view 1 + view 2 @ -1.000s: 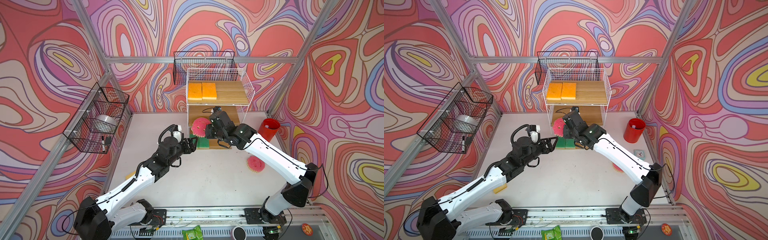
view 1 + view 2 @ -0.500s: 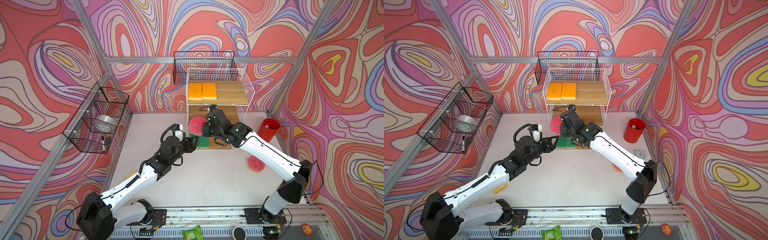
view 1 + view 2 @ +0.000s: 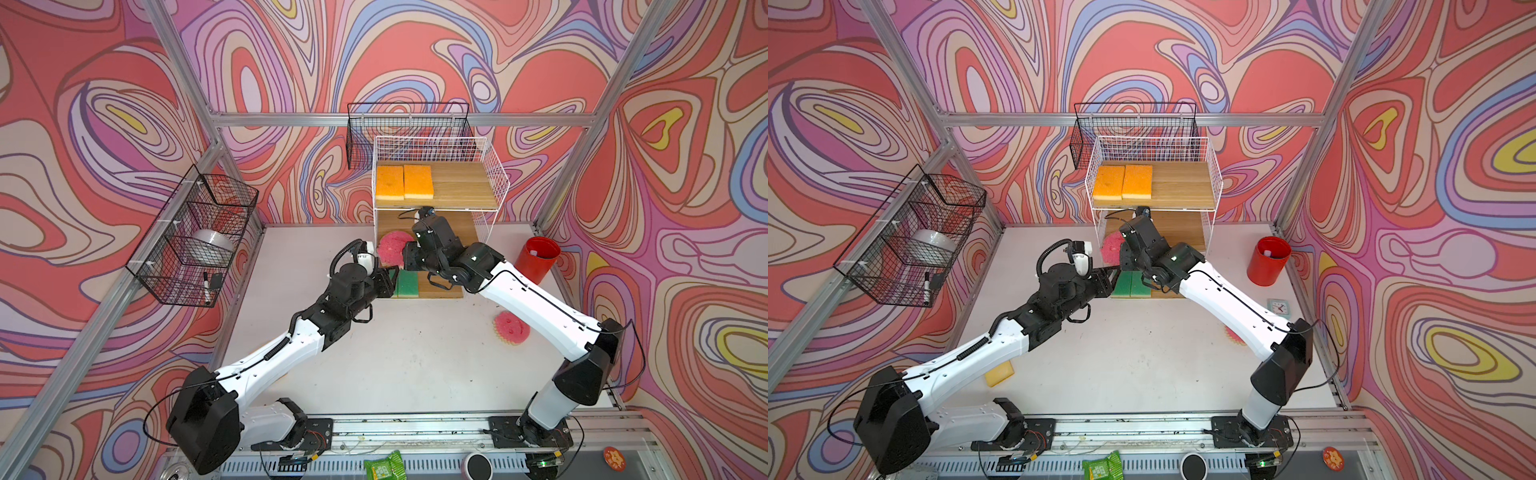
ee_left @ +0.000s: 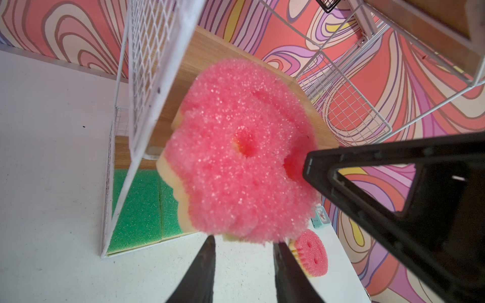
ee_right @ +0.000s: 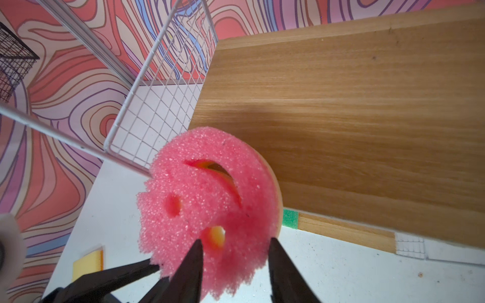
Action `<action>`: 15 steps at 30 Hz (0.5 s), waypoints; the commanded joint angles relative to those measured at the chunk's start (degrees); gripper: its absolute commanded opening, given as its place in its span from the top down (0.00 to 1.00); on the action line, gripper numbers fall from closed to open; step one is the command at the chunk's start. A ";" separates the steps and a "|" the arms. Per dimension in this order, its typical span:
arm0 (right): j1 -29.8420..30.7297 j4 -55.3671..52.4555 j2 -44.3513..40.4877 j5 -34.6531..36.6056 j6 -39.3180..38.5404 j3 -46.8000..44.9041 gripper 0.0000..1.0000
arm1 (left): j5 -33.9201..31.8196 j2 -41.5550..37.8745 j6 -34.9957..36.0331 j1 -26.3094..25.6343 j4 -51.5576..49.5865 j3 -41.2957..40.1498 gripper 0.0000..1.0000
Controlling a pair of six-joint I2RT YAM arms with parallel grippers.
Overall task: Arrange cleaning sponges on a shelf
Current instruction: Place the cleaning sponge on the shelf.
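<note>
A round pink smiley sponge point(image 3: 390, 249) point(image 3: 1111, 249) point(image 4: 236, 157) point(image 5: 210, 196) hangs tilted at the left front corner of the shelf's point(image 3: 457, 187) point(image 3: 1183, 183) middle board. My right gripper point(image 3: 405, 255) point(image 5: 235, 240) is shut on it, one finger on the pink face and one behind. My left gripper point(image 3: 390, 276) point(image 4: 245, 239) is part shut, its tips just under the sponge's rim. Two orange sponges point(image 3: 403, 182) lie on the top board and two green ones point(image 3: 407, 283) point(image 4: 139, 204) on the bottom board. A second pink sponge point(image 3: 509, 326) point(image 4: 312, 251) and a yellow-based one point(image 3: 999, 372) lie on the table.
A red cup point(image 3: 537, 257) stands right of the shelf, with a mint clock point(image 3: 1279, 307) in front of it. Black wire baskets hang on the left wall point(image 3: 195, 237) and behind the shelf point(image 3: 407, 133). The shelf's white mesh side point(image 4: 149, 52) runs close to the held sponge.
My left gripper has moved up to the pink sponge and its jaws have narrowed. My right gripper has shifted the sponge slightly left and back, and its jaws have widened a little.
</note>
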 commanded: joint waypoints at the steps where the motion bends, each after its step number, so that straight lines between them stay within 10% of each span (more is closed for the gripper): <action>1: -0.04 0.55 1.09 -0.64 -0.56 1.20 0.53 | 0.28 0.33 0.33 -0.14 2.00 2.03 0.62; 15: -0.03 1.81 0.79 -0.92 -0.78 0.17 0.40 | -1.03 1.20 0.84 -0.14 0.98 4.07 0.62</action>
